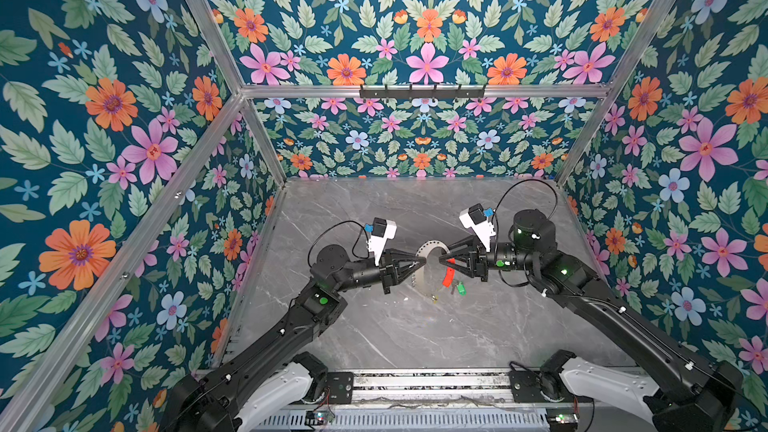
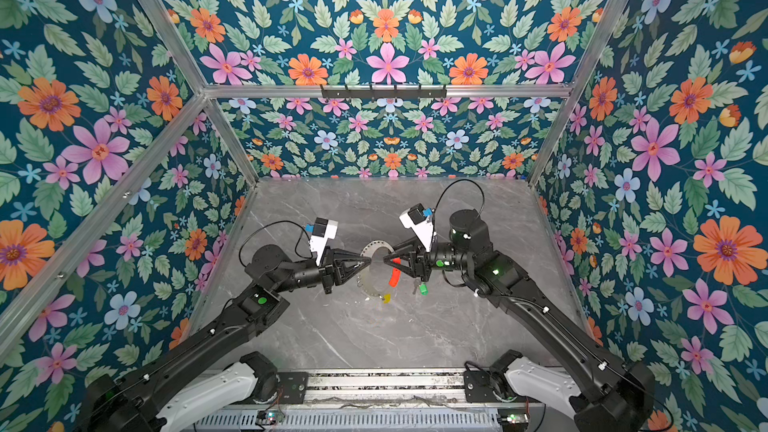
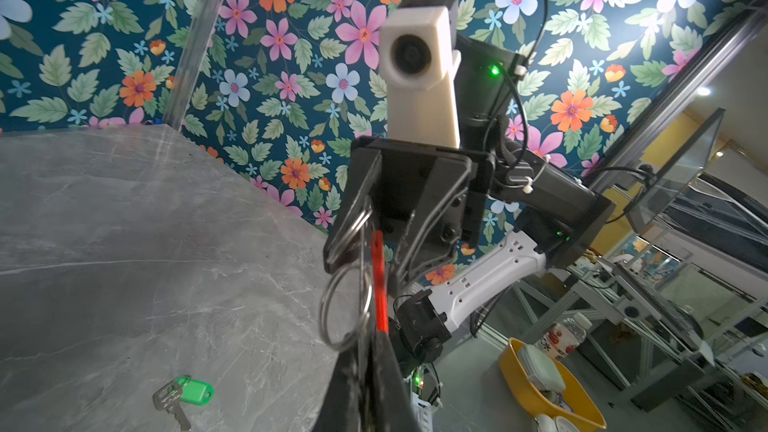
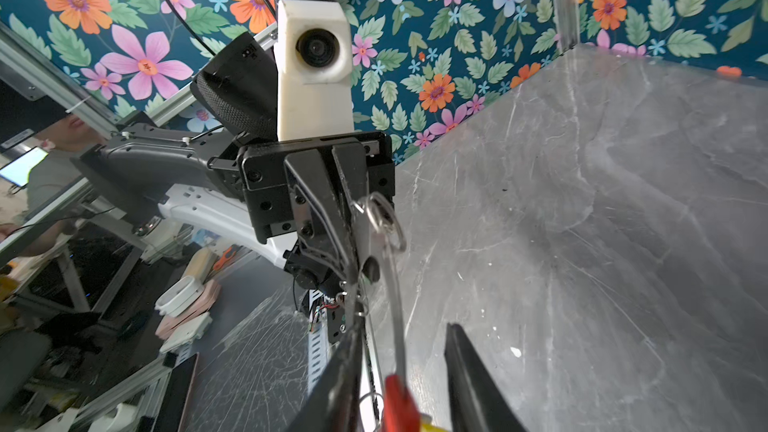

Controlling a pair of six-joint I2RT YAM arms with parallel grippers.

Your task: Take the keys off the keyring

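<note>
A: Right gripper [image 4: 403, 330] partly open, and the red sleeve [image 4: 399, 405] sits right between its fingers!

B: The keyring [image 4: 397, 305] wire climbs to the left gripper [image 4: 355, 259], pinched tight on it, with a silver ring [image 4: 384, 218] hanging beside and the grey marble tabletop [image 4: 582, 201] behind.

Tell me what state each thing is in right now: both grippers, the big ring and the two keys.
left gripper: shut on the keyring.
right gripper: open, jaws either side of the keyring.
keyring: held up by the left gripper.
green key: lying flat on the table, off the keyring.
yellow key: at the keyring's lower edge; attached or not, cannot tell.
</note>
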